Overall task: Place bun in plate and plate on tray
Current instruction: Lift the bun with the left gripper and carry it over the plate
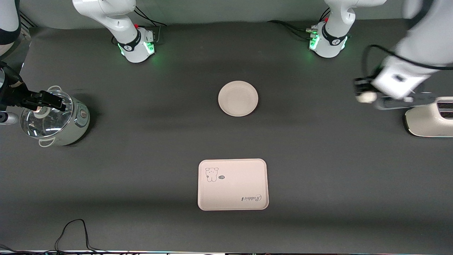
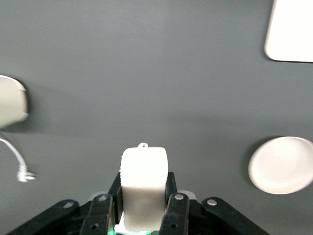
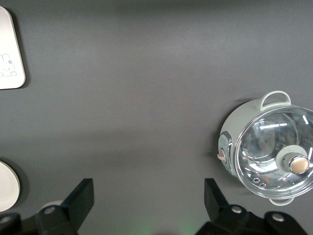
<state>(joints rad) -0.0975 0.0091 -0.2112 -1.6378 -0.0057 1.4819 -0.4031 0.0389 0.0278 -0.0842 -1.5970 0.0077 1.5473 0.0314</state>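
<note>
My left gripper [image 1: 363,92] is shut on the small off-white bun [image 1: 367,97] and holds it in the air near the left arm's end of the table, beside a white appliance. In the left wrist view the bun [image 2: 144,164] stands between the gripper [image 2: 144,181] fingers. The round cream plate [image 1: 238,98] sits empty mid-table, apart from the bun. The cream tray [image 1: 232,184] with the "Rabbit" script lies nearer the front camera than the plate and holds nothing. My right gripper [image 1: 53,101] is open and empty above the pot; its fingers [image 3: 80,198] stand wide apart.
A pale green pot with a glass lid [image 1: 53,118] stands at the right arm's end of the table. A white toaster-like appliance [image 1: 430,120] stands at the left arm's end. A black cable [image 1: 74,230] lies near the front edge.
</note>
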